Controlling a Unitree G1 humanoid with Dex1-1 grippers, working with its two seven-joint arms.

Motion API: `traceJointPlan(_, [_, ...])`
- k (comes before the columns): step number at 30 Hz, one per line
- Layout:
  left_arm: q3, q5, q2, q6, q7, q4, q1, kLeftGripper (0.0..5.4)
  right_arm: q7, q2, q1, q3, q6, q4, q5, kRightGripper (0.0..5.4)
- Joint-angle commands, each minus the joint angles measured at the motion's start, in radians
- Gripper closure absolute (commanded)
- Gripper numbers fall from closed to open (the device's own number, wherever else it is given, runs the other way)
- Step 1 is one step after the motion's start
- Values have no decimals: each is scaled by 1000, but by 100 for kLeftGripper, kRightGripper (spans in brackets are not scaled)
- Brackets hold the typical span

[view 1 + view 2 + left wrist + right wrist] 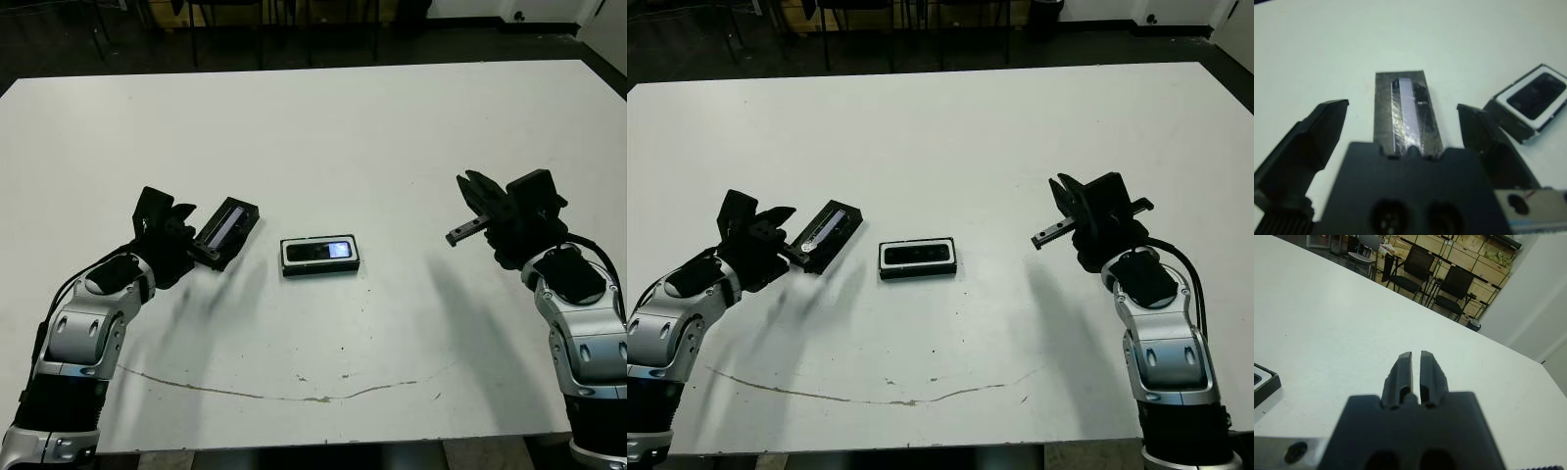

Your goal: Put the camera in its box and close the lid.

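On a white tabletop [392, 137], the small black bar-shaped camera [320, 251] lies inside its shallow black rectangular box with white lining [320, 256], near the centre. Just to its left, the flat black lid with a pale glossy strip window [226, 231] rests tilted, lying between the spread fingers of the left pincer [1400, 125], which stands apart around it without gripping. Well to the right of the box, the right pincer [1416, 369] hovers above the tabletop, its 2 black fingers drawn nearly together and holding nothing.
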Motion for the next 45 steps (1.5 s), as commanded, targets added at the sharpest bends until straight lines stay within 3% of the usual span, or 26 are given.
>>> traceJointPlan(1, [-25,24,26,26,-11,24,-4,2,-5,-4,14,-1,33,-2,6,540])
traceJointPlan(17, [-44,67,16,19,-6,86,-3,2,-16,-2,24,2,79,-38,5,540])
traceJointPlan(22, [16,7,-32,52,19,110,-2,2,-21,-4,25,2,111,-53,4,540])
traceJointPlan(29, [28,-2,-59,-17,30,116,7,102,-23,-4,25,5,114,-57,0,540])
traceJointPlan(37, [-11,-13,1,-188,-198,228,-44,253,-28,-3,27,9,130,-65,-4,540])
traceJointPlan(45, [-72,8,86,-280,-437,353,-157,263,2,-6,25,7,130,-47,25,540])
